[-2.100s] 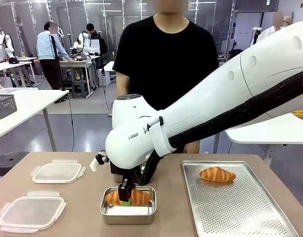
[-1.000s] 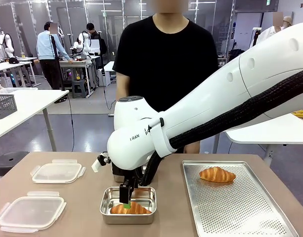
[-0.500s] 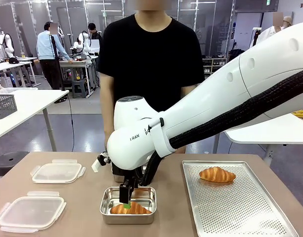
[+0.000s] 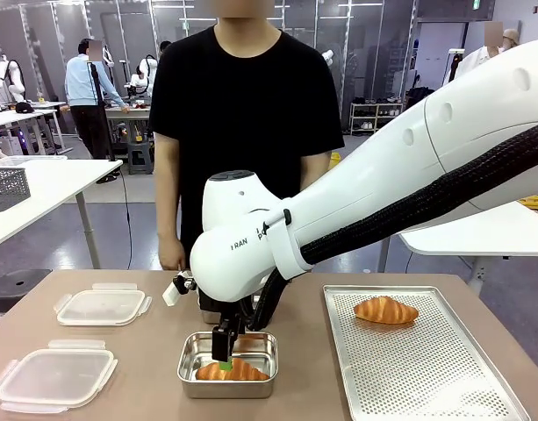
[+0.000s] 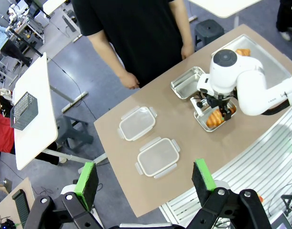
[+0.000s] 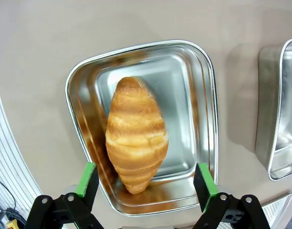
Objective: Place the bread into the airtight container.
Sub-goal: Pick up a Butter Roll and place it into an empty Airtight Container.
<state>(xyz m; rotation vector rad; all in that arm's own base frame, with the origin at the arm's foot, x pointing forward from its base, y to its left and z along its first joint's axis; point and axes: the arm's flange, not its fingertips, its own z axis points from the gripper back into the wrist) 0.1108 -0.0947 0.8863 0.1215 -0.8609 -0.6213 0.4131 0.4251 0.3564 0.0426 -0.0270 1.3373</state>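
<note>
A golden croissant point(image 6: 136, 160) lies lengthwise in a small steel container point(image 6: 84, 81) near the table's front edge. My right gripper point(image 6: 146, 179) hangs open just above them, its green pads point(image 6: 88, 177) clear of the bread on both sides. From the front, the right gripper point(image 4: 223, 351) hovers over the croissant point(image 4: 233, 371) in the container point(image 4: 186, 367). A second croissant point(image 4: 385, 309) rests on the perforated tray point(image 4: 426, 377). My left gripper point(image 5: 145, 176) is open and high above the table.
Two clear clip lids point(image 4: 102, 307) point(image 4: 53, 377) lie on the table's left. A second, bare steel container point(image 5: 187, 81) stands just beyond the first. A person in black stands at the far edge, one hand point(image 4: 172, 259) hanging near it.
The right gripper let go of the croissant, which dropped from between its fingers into the steel container. The person stepped toward the picture's left.
</note>
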